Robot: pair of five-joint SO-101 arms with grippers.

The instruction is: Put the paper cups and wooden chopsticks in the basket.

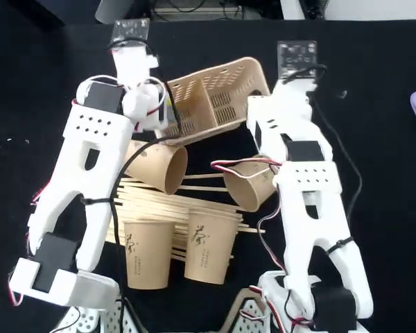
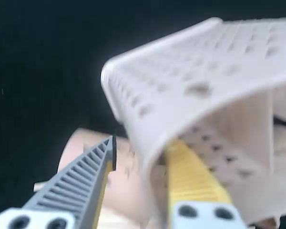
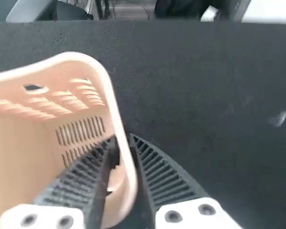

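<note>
1. The right jaws are pinched tight on one end of the basket (image 3: 62, 71), one black jaw inside its rim and one outside.
2. The left jaws are spread astride the basket's (image 2: 205, 62) other end. The wall lies against the yellow jaw, and there is a gap to the grey one.
3. The basket (image 1: 222, 69) is pale beige plastic with rounded corners, slotted walls and a divider down the middle. It sits tilted between the two arms, at the far side of the black desk (image 1: 374, 173).
4. Just below the left jaws a brown paper cup (image 1: 159, 165) lies on its side with its mouth toward the middle. It also shows under the basket's corner in the left wrist view (image 2: 86, 148).
5. A second cup (image 1: 249, 184) lies on its side near the right arm.
6. A loose spread of pale wooden chopsticks (image 1: 187, 208) lies across the desk on the near side of those two cups.
7. Two more printed cups, one (image 1: 147, 253) beside the other (image 1: 209, 246), are on the near side of the chopsticks, between the arms' bases.
</note>
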